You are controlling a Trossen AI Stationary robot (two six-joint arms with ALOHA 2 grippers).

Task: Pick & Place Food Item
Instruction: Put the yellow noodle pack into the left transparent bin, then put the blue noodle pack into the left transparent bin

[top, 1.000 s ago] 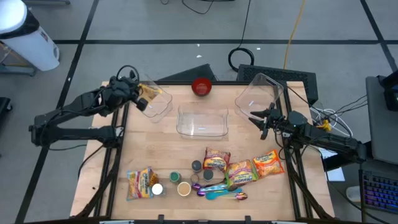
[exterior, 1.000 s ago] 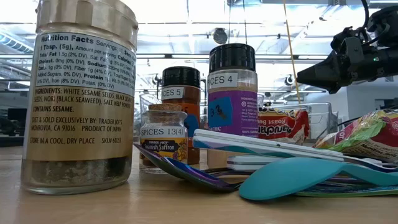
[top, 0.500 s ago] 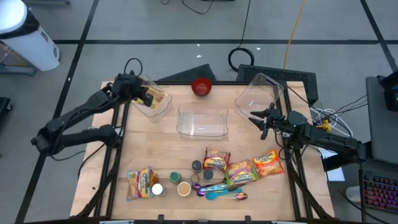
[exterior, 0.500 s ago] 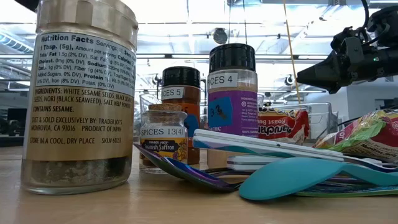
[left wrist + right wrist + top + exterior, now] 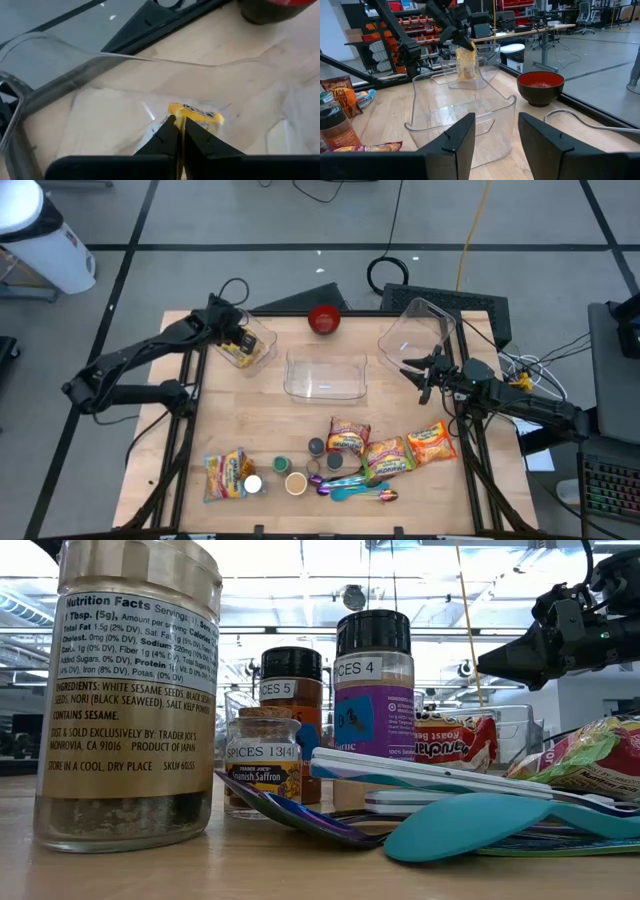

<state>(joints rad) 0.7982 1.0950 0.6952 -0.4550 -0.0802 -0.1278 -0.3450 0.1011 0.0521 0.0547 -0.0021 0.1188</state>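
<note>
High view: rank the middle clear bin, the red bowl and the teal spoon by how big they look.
1. Middle clear bin, clearly the largest.
2. Red bowl.
3. Teal spoon, about as long as the bowl is wide but much slimmer, so it covers the least area.

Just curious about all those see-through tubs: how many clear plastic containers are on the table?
3: one at the table's back left under the left gripper, one in the middle, one at the back right near the right arm.
</note>
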